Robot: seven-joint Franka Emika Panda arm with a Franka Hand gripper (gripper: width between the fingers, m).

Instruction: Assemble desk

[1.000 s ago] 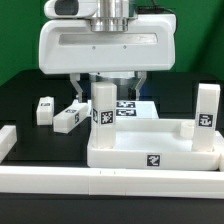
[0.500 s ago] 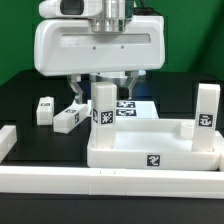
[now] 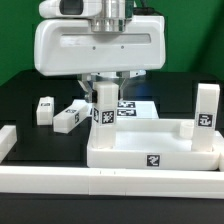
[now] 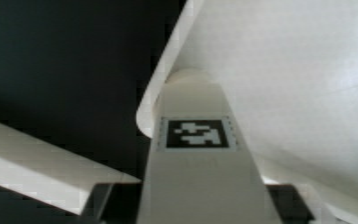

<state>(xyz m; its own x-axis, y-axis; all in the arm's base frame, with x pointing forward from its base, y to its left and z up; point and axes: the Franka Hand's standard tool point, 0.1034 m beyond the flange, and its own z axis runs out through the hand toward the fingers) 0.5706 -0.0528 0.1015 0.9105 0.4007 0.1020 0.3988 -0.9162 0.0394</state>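
Change over the last second: the gripper [image 3: 104, 86] has shifted slightly toward the exterior view's left, and its jaws have drawn in from a wide stance to a narrow one that straddles the top of the upright leg [image 3: 103, 110]. They press on the leg. The wrist view shows the leg [image 4: 197, 150] centred beneath the camera, marker visible.

Meaning for the task: I judge that alignment over this leg is complete and that the step in hand is the grasp, so that the leg can be seated or tightened.

Container check: the tabletop [image 3: 120, 155] is the only tray-like part.
- Near corner, exterior view's left: the leg under the jaws, upright.
- Corner on the exterior view's right: second leg [image 3: 206, 108], upright.
- I see nothing else within the rims, save a short round white cylinder by the second leg.

Outside it, two loose legs [image 3: 68, 118] rest on the worktop [image 3: 25, 92], toward the exterior view's left and apart from the tabletop. By this count I judge the task about half done.
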